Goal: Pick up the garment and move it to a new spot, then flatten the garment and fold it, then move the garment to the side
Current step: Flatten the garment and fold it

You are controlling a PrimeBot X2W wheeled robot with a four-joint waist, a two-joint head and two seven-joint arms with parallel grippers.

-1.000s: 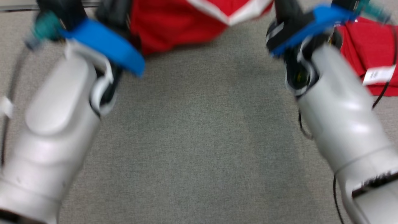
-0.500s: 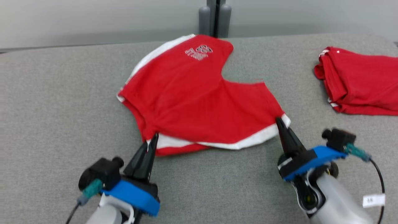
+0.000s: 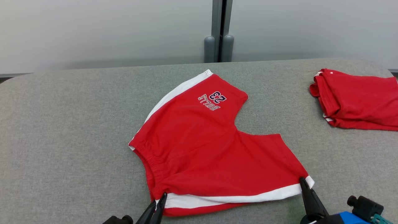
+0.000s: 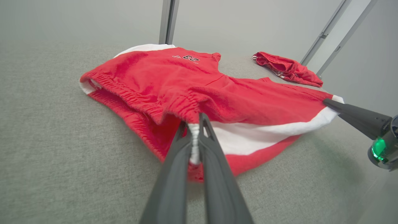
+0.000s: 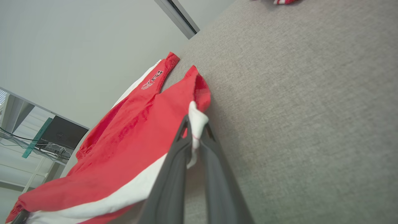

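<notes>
Jaws pinched on near corners, red shorts point(image 3: 202, 149) lying beyond

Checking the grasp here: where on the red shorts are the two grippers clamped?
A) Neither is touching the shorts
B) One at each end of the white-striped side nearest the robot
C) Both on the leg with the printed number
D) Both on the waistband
B: the left gripper is shut on the waistband end of the white stripe and the right gripper on its hem corner, along the near edge of the red shorts.
</notes>
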